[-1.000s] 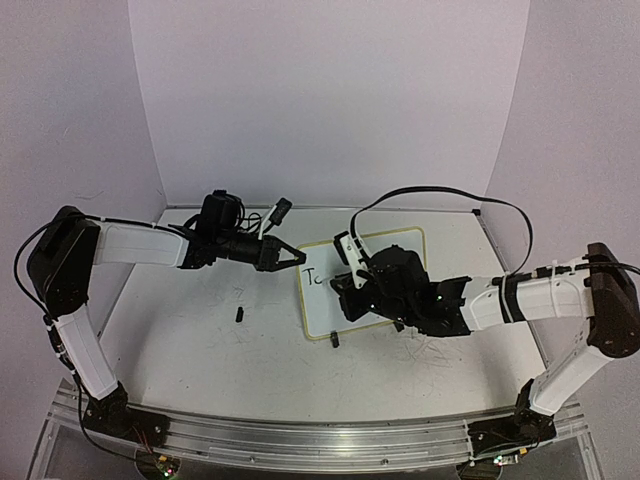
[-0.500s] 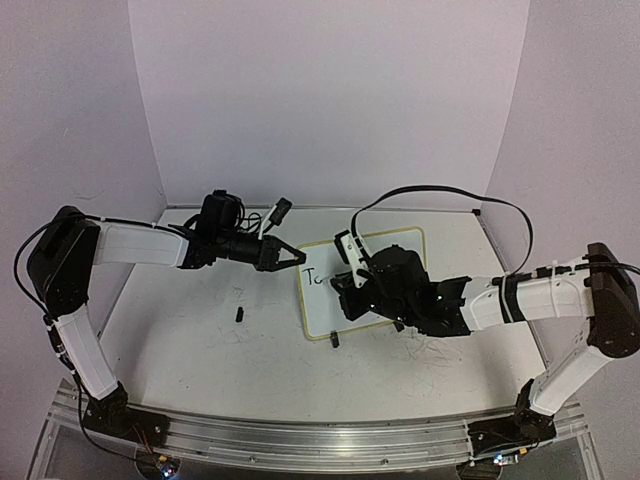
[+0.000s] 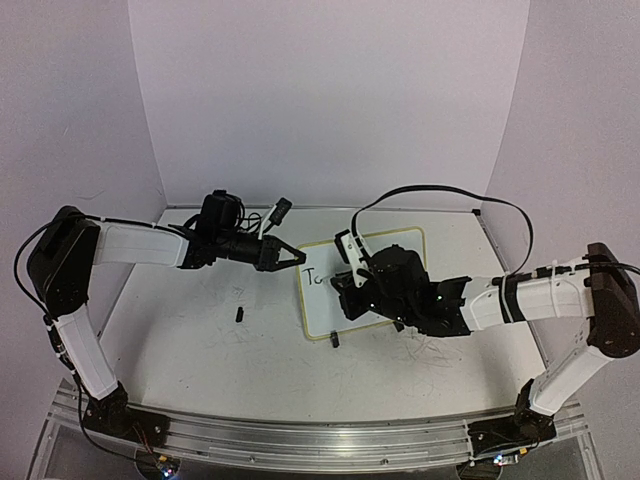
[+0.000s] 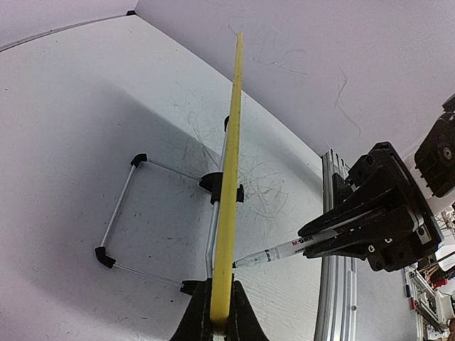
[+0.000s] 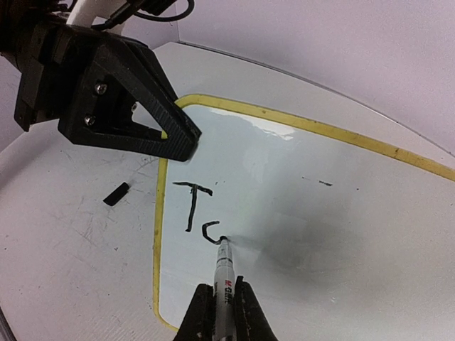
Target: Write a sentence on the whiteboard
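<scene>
the right fingers point(image 5: 202, 314) clench a marker point(image 5: 226, 273) whose tip touches the whiteboard point(image 5: 306, 192) at the sentence point(image 5: 193, 206), 't' plus a hook by its 9 o'clock edge, while the left fingers point(image 4: 193, 321) clamp its 10 o'clock rim on the bench point(image 3: 200, 345).

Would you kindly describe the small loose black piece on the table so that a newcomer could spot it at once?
Find the whiteboard at the middle of the scuffed table. Just off the board's left edge, on the left arm's side, lies a short black piece. Unlike the board's black clip feet, it lies alone on the bare surface, apart from the board.
</scene>
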Robot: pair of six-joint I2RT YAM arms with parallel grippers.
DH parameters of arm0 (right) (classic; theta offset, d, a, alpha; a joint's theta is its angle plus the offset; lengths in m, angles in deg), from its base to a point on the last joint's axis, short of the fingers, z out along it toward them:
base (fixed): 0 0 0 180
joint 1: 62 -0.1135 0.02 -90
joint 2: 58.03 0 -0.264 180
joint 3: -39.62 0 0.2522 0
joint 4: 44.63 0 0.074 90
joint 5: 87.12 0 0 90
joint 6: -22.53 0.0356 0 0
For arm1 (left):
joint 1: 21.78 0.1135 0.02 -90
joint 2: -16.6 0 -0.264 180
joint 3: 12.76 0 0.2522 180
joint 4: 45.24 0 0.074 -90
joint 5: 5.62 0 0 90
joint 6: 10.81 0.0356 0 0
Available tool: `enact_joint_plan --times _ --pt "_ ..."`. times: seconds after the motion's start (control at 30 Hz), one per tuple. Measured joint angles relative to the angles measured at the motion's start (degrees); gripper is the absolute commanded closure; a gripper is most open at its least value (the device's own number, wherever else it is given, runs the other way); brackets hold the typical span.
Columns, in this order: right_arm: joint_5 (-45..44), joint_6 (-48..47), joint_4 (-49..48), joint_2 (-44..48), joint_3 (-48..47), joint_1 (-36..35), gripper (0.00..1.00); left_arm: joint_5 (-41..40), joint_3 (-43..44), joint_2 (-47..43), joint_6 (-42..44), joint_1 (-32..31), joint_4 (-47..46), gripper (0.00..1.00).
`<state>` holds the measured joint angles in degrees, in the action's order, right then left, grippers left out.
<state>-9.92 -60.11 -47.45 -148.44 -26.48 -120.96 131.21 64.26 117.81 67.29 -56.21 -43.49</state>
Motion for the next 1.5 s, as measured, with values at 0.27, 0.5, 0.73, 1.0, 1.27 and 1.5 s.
enact_joint_plan --times 0.27,0.5,0.73,1.0,1.27,1.5 --pt "0.00 0.00 -0.15 0.00 -0.04 0.00 1.00 0.00 0.00 0.00 0.00 0.00 0.00 1.00" --pt "0.00 0.02 -0.13 0.00 -0.11 0.00 1.00 0.00 0.00 0.00 0.00 0.00 0.00 1.00" --pt "-0.05 0.14 -0.57 -0.01 -0.65 0.07 1.00 0.05 0.00 -0.02 0.00 0.00 0.00 1.00" --pt "-0.04 0.20 -0.72 -0.26 -0.81 0.07 1.00 0.03 -0.02 -0.02 0.00 0.04 0.02 1.00" --pt "0.52 0.20 -1.09 -0.54 -0.81 0.04 1.00 0.02 -0.02 -0.02 0.00 0.04 0.02 1.00" --pt "1.72 0.18 -1.27 -0.14 -0.60 0.07 1.00 0.11 -0.02 -0.02 0.02 0.00 0.02 1.00"
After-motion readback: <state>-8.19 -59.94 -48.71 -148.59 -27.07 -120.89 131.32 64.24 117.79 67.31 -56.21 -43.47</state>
